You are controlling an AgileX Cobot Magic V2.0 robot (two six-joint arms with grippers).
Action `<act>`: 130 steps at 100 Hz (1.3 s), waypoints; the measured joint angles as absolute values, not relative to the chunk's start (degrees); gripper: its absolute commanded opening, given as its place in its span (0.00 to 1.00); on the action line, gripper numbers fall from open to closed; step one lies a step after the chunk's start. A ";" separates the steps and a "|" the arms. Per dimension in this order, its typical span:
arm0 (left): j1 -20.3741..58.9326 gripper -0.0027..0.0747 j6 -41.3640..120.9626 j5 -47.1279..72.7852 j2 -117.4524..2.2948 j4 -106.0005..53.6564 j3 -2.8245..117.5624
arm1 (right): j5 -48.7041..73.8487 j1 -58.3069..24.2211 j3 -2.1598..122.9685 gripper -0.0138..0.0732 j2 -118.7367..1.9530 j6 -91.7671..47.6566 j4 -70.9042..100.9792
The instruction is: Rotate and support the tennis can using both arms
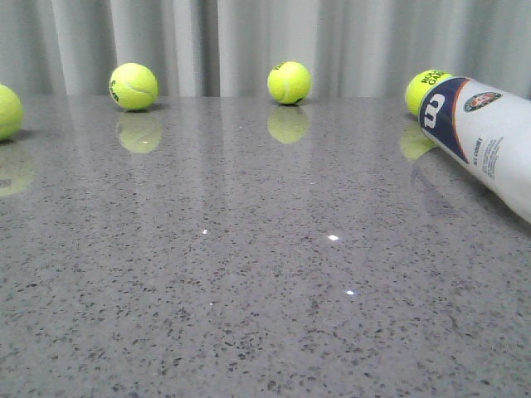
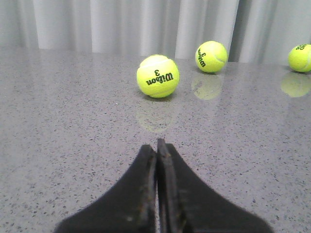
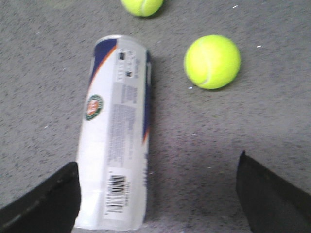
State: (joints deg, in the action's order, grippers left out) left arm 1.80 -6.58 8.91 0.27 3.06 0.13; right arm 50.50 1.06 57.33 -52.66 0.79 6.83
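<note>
The tennis can (image 1: 485, 141) lies on its side on the grey table at the far right of the front view, white with a navy panel, a "W" logo and a round badge. In the right wrist view the can (image 3: 115, 131) lies lengthwise below my right gripper (image 3: 155, 189), which is open; one finger sits beside the can's barcode end and the other stands far off it. My left gripper (image 2: 157, 145) is shut and empty above bare table. No arm shows in the front view.
Several yellow-green tennis balls lie on the grey speckled table (image 1: 249, 274): one at the far left (image 1: 7, 110), two near the back edge (image 1: 133, 86) (image 1: 289, 82), one behind the can (image 1: 425, 88). A Wilson ball (image 2: 157, 75) lies ahead of my left gripper. A grey curtain hangs behind.
</note>
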 measured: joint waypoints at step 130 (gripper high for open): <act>1.80 0.01 -6.58 8.91 0.27 3.06 0.13 | 57.22 -6.18 72.07 0.58 -90.61 11.38 9.63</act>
State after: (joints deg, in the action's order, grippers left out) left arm 1.80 -6.58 8.91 0.27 3.06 0.13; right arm 57.22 -6.18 72.07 -90.61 11.38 9.63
